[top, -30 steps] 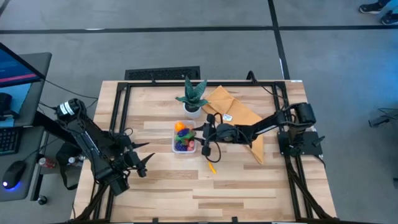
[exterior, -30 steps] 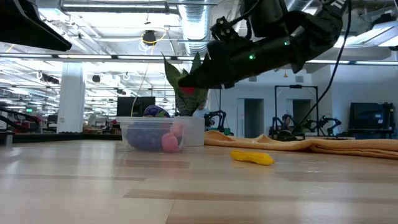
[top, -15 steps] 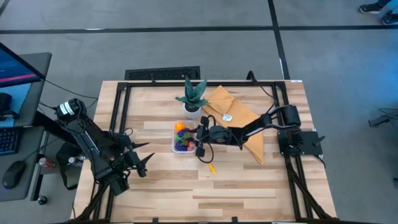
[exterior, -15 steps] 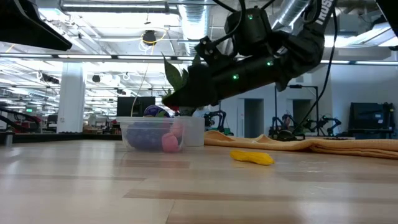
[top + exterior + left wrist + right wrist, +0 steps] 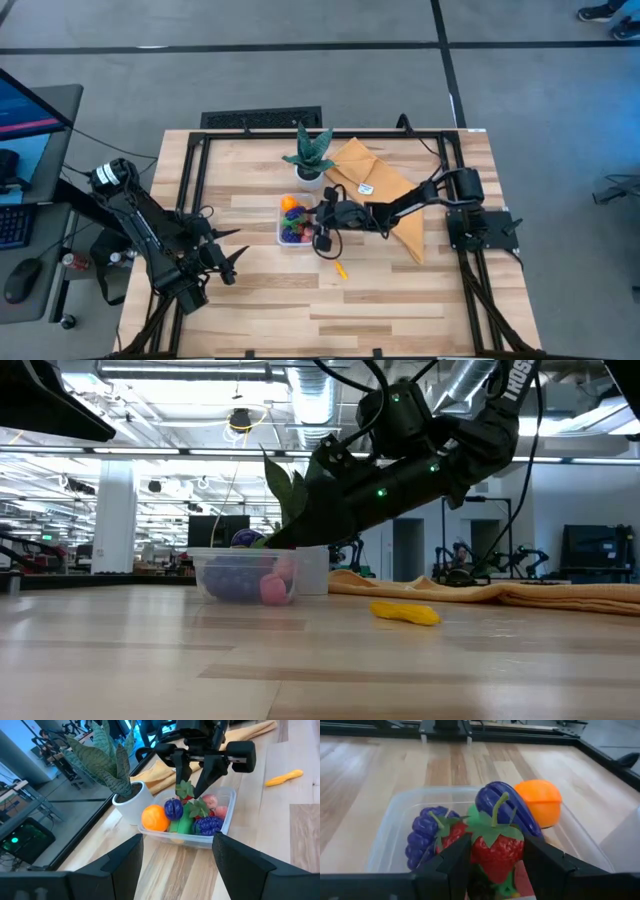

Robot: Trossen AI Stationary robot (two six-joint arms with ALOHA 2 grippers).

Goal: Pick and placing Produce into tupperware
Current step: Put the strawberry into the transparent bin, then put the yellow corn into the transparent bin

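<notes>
- Our left gripper waited with fingers apart at the table's near-left.
- Our right gripper hung over the tupperware mid-table, fingers around a strawberry above the other produce.
- A yellow piece lay outside on the table.

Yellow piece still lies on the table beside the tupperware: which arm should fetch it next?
Right. The right gripper is over the tupperware, close to the yellow piece; the left gripper waits farther off.

White lettering runs along the dark robot arm near the top of the low view, too cropped to read. No other text or label is legible anywhere.
</notes>
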